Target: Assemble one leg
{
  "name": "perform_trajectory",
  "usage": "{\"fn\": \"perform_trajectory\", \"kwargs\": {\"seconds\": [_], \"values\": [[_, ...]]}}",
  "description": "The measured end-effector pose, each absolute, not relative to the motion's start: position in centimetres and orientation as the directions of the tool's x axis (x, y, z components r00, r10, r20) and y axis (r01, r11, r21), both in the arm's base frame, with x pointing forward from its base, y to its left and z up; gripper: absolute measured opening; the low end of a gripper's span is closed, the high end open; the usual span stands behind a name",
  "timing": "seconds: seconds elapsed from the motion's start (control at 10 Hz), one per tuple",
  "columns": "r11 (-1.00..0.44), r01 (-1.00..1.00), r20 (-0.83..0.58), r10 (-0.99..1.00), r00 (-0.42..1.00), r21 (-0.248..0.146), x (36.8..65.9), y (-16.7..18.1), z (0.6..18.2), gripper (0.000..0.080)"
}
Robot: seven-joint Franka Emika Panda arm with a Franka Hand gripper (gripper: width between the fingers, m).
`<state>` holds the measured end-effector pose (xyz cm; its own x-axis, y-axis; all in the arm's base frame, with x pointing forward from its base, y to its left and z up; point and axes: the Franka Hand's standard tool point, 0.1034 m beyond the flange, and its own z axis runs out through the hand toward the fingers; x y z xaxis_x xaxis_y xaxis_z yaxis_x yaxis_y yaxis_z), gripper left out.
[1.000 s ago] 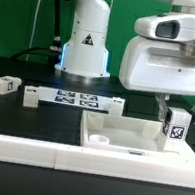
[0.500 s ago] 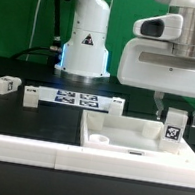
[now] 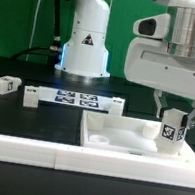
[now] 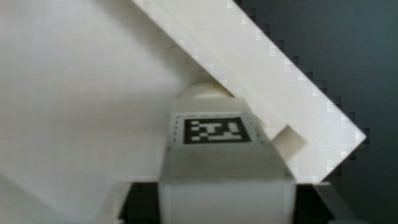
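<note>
Gripper [image 3: 173,118] clamped on the leg [image 3: 173,129], long axis upright, standing between the fingers in the white panel [image 3: 130,139] near its corner at the exterior view's right.

Black table [image 3: 12,113]: white panel [image 3: 130,139], marker board [image 3: 75,98], two loose legs [image 3: 4,86].

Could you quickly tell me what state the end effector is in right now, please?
End effector: closed on the leg, holding it upright in the white panel, on the exterior view's right.
</note>
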<state>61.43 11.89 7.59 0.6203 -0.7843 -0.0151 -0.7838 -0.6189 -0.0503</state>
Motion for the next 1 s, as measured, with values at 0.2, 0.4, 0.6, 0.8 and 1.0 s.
{"fn": "perform_trajectory", "kwargs": {"seconds": [0.2,0.4,0.6,0.8,1.0], "values": [[-0.434,-0.900,-0.019,-0.900,0.435,-0.045,61.33,12.00,7.59,0.0292],[-0.391,-0.919,-0.032,-0.919,0.393,-0.047,61.34,11.94,7.58,0.0292],[-0.405,-0.913,-0.031,-0.913,0.407,-0.047,61.31,12.04,7.54,0.0470],[-0.485,-0.873,-0.027,-0.873,0.487,-0.050,61.31,12.19,7.51,0.0613],[-0.628,-0.776,-0.017,-0.777,0.630,-0.053,61.26,12.38,7.45,0.0639]]}}
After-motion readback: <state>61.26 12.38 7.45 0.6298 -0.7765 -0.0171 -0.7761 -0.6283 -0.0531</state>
